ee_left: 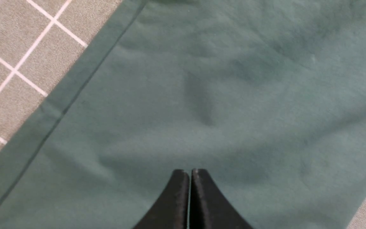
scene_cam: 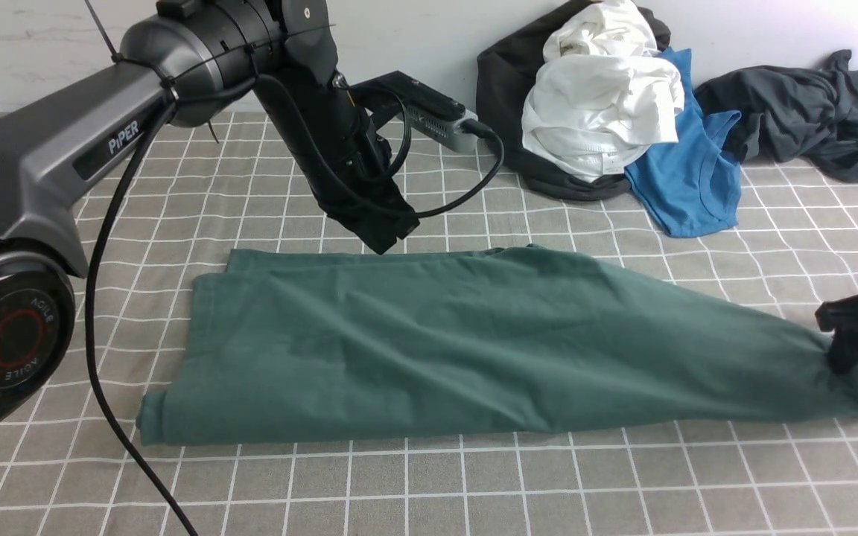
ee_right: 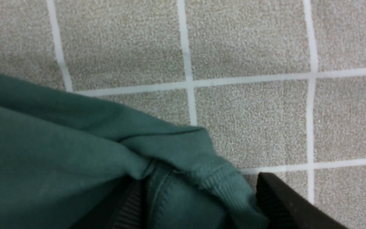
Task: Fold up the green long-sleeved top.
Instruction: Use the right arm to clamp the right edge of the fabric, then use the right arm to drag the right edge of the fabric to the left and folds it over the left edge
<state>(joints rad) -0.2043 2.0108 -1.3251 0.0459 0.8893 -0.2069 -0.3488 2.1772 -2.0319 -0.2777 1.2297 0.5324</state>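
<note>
The green long-sleeved top (scene_cam: 436,342) lies folded into a long band across the checked tablecloth, narrowing towards the right. My left gripper (scene_cam: 384,242) hangs just above the top's back edge, and its fingers are pressed together with nothing between them (ee_left: 189,173). Under it the left wrist view shows smooth green cloth (ee_left: 218,95) and a hem. My right gripper (scene_cam: 846,350) is down at the top's bunched right end. In the right wrist view its jaws stand wide apart (ee_right: 195,190), with the ribbed green edge (ee_right: 214,178) lying between the fingers (ee_right: 284,203).
Against the back wall lies a clothes pile: a black garment (scene_cam: 503,97), a white one (scene_cam: 600,97), a bright blue one (scene_cam: 690,171) and a dark grey one (scene_cam: 794,119). A black cable (scene_cam: 101,357) hangs from my left arm down to the front edge.
</note>
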